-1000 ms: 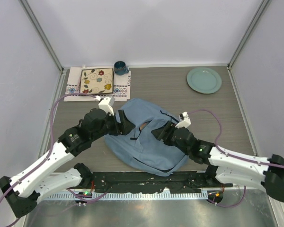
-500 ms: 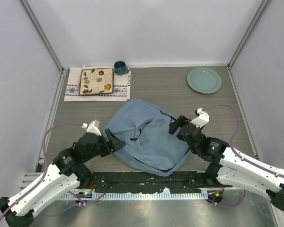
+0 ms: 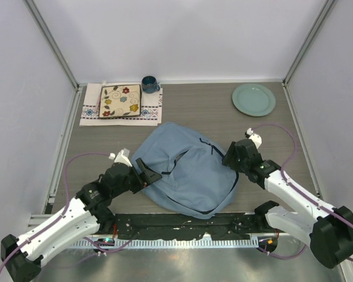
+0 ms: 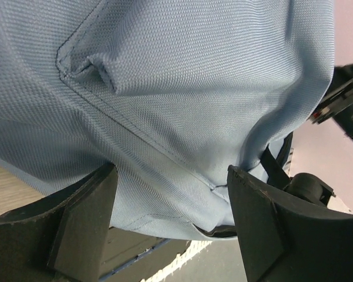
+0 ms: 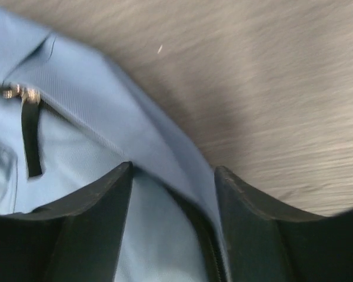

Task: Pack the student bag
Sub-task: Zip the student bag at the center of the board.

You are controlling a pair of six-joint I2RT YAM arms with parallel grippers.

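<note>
L end effector, R end effector now further apart, both open; student bag axis far-left–near-right.

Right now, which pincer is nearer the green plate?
Right. The right pincer is at the student bag's right edge, on the side where the green plate lies. The left pincer is at the bag's left edge, farther away.

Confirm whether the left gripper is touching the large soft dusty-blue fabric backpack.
Cannot tell. In the left wrist view the open left gripper straddles the backpack; its fabric reaches both fingers' outlines, but neither pressure nor a gap shows plainly.
</note>
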